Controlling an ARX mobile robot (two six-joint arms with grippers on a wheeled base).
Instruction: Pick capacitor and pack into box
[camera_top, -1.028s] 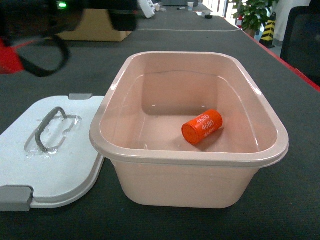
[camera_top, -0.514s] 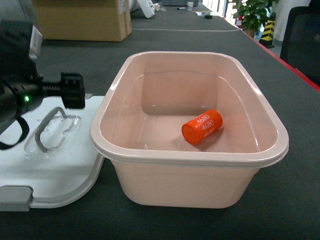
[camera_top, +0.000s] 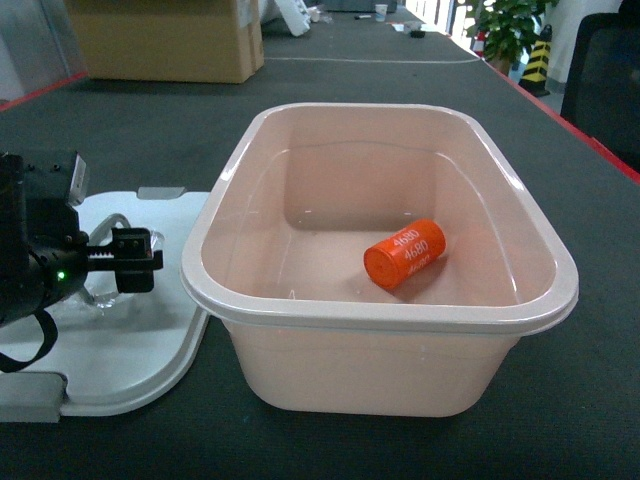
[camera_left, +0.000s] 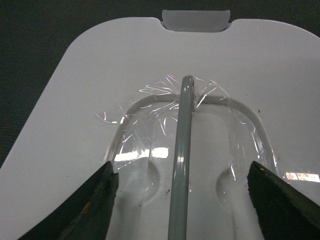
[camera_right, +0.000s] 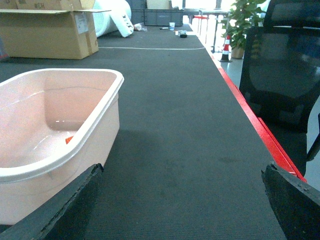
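While I watch the head view, the capacitor (camera_top: 404, 254) lies on its side on the floor of the box (camera_top: 300, 300), right of centre in the tub and slightly toward the near wall, with its white print facing up. It touches no gripper. In the right wrist view only a sliver of orange (camera_right: 69, 140) shows over the tub's rim (camera_right: 60, 155) at the left of the frame.

The white lid (camera_top: 130, 360) lies flat on the dark table (camera_top: 600, 400) at the lower left of the head view, its edge just beside the tub's left wall. A grey latch tab (camera_top: 160, 193) sits at its far edge and another (camera_top: 28, 398) at the near corner.

The left gripper (camera_left: 182, 197) hangs directly over the lid, seen at the left edge of the head view as a black body with a green light. In the left wrist view its jaws stand wide, one dark fingertip (camera_left: 95, 205) at the lower left and the other at the lower right, with the grey handle (camera_left: 181, 150) running up the frame between them. I cannot tell whether the tips touch the lid.

The right gripper (camera_right: 182, 210) is also spread wide, its tips in the two lower corners of the right wrist view, holding nothing, above bare table to the right of the tub.

A brown cardboard box (camera_top: 165, 40) stands at the upper left of the head view, and a potted plant (camera_top: 510, 30) at the upper right.
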